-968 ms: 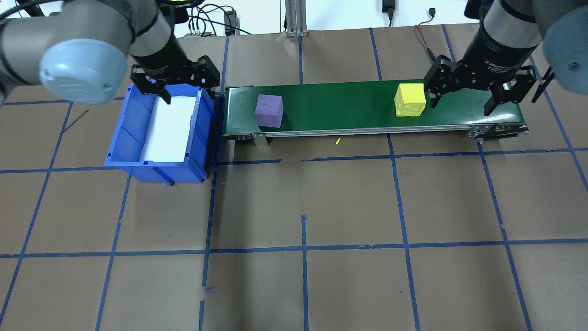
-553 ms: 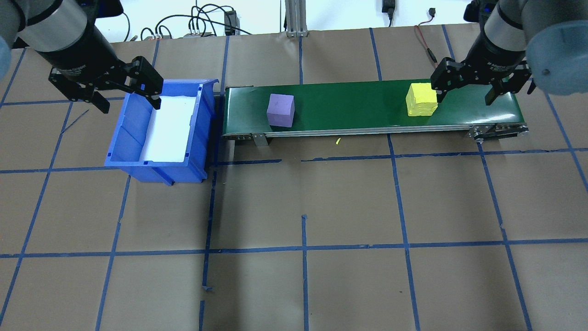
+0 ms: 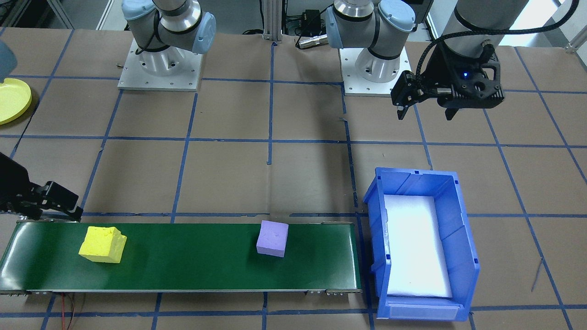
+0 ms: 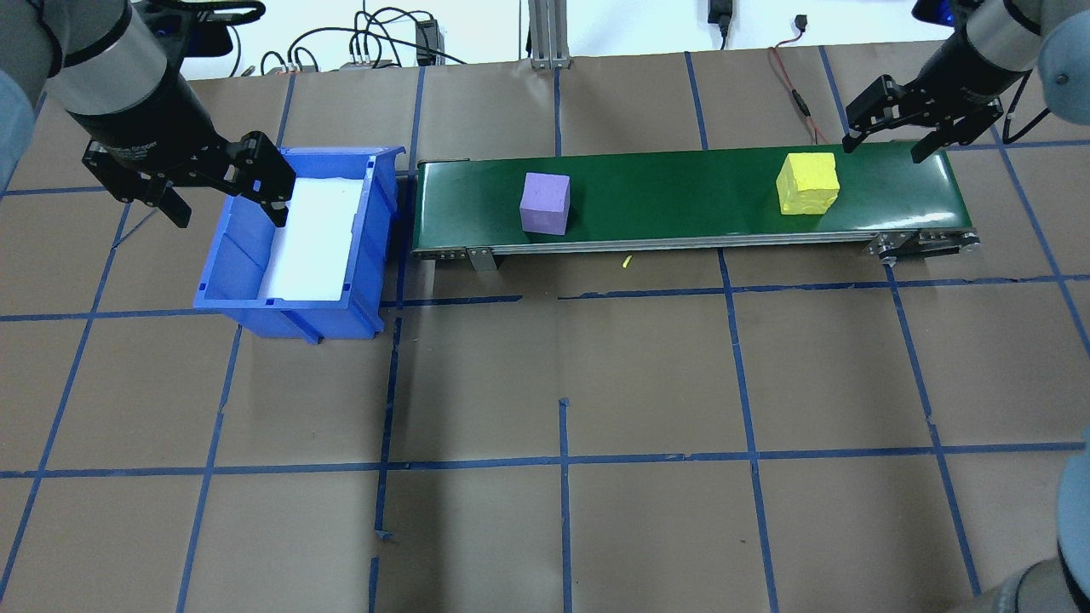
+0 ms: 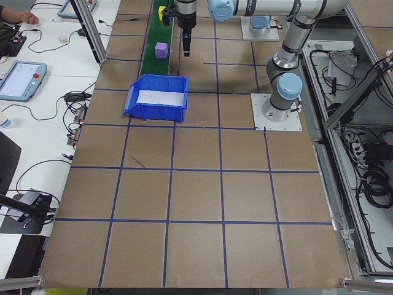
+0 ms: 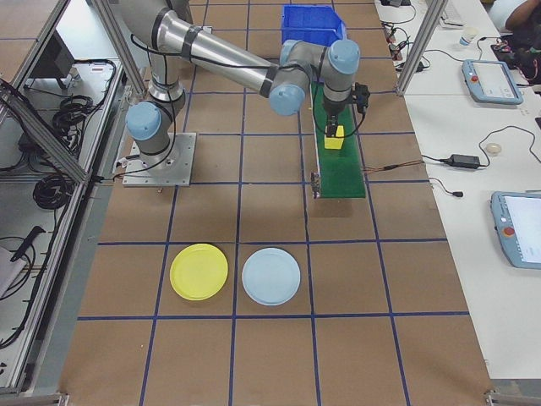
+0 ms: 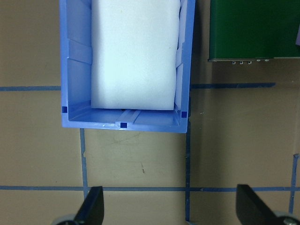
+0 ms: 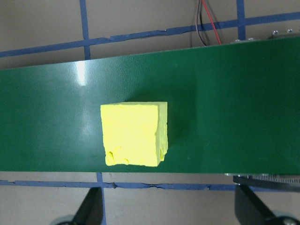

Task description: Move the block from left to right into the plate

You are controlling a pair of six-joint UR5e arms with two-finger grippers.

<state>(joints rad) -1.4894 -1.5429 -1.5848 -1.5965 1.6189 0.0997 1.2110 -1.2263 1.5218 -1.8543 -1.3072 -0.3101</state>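
while both tools gape empty – left tool point(image 4: 223, 180); right tool point(image 4: 922, 126) – yellow block point(image 4: 807, 183) rides belt point(image 4: 681, 191)

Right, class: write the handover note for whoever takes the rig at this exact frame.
Left gripper: jaws open, empty, above the near-left wall of the blue bin.
Right gripper: jaws open, empty, above the green conveyor beyond the yellow block.
Purple block sits on the belt's left half; the yellow plate lies empty on the table beside a pale blue plate.
Done: two blocks on the belt.
Left: grasp each, place in plate.
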